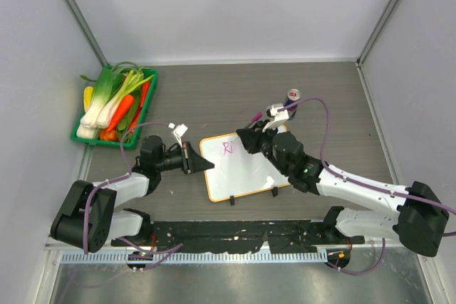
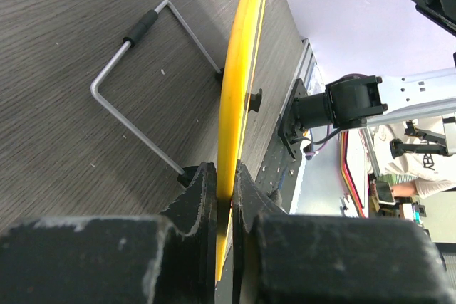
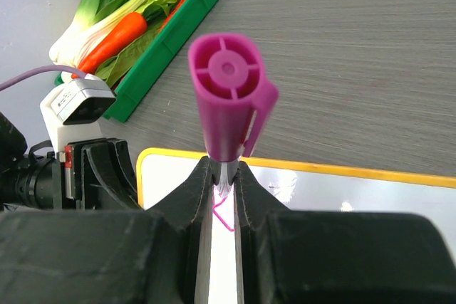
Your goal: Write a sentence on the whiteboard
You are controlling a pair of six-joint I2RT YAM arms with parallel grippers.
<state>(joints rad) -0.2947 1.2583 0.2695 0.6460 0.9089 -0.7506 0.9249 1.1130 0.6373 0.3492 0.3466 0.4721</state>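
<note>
Tabletop [image 1: 299, 97]: grey wood; whiteboard [image 1: 246, 172] at centre, vegetable tray [image 3: 167, 44] at ten o'clock.
Left gripper [image 2: 224, 183]: pinches board's yellow edge, clear only in its wrist view.
Right gripper [image 3: 224, 176]: pinches pink marker [image 3: 228, 90].
Writing [image 1: 229, 148]: pink strokes, seen overhead.

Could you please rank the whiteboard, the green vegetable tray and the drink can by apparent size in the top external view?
1. Whiteboard and green tray: they look about alike, and the board is partly covered, so I would not rank them.
2. Can: clearly the smallest.

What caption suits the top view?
The left gripper clamps the whiteboard while the right gripper writes the sentence in pink marker.
</note>
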